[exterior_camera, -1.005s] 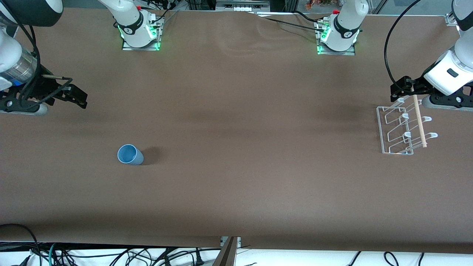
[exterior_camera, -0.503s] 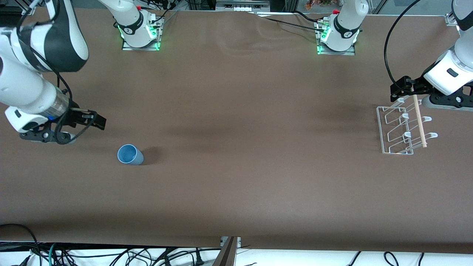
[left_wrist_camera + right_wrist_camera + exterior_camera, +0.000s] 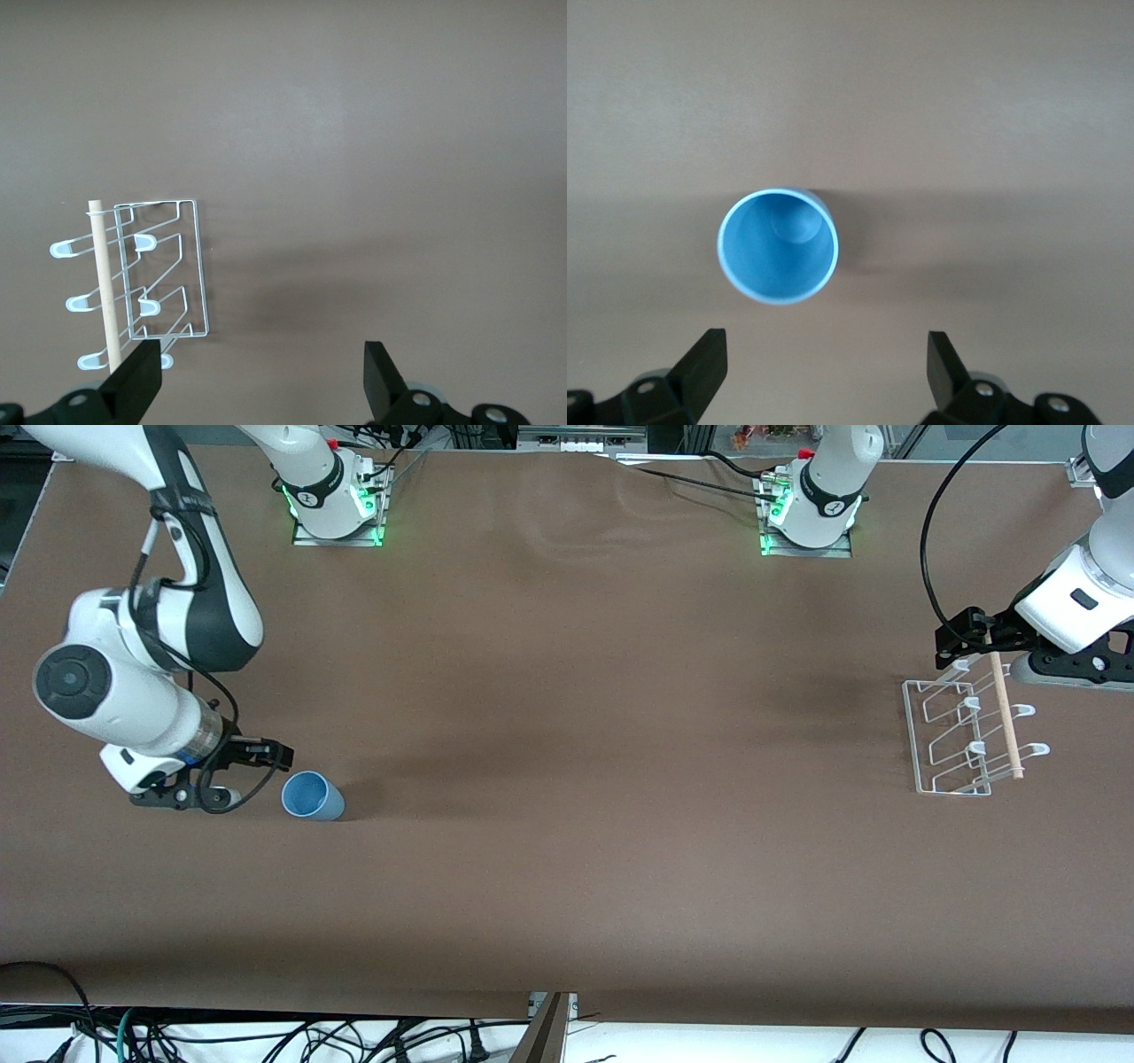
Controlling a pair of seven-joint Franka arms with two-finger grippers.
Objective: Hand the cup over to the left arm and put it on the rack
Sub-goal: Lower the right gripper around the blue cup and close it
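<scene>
Blue cup (image 3: 312,796) upright on table (image 3: 567,779) — right gripper (image 3: 266,757) still well above it, coming down, released. Left gripper (image 3: 961,642) over rack (image 3: 961,735) — released, waiting.

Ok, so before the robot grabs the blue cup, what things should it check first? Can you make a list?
1. Cup standing upright, mouth up: ok.
2. Right gripper open wide enough for the cup: ok, its fingers stand apart in the right wrist view.
3. Right gripper around the cup: not ok, it is still above the cup and the cup is not yet between the fingers.
4. Left gripper open and ready for the handover: ok, it waits over the rack's edge.
5. Rack free to take a cup: ok, nothing hangs on its hooks.
6. Table between cup and rack free of things in the way: ok.
</scene>
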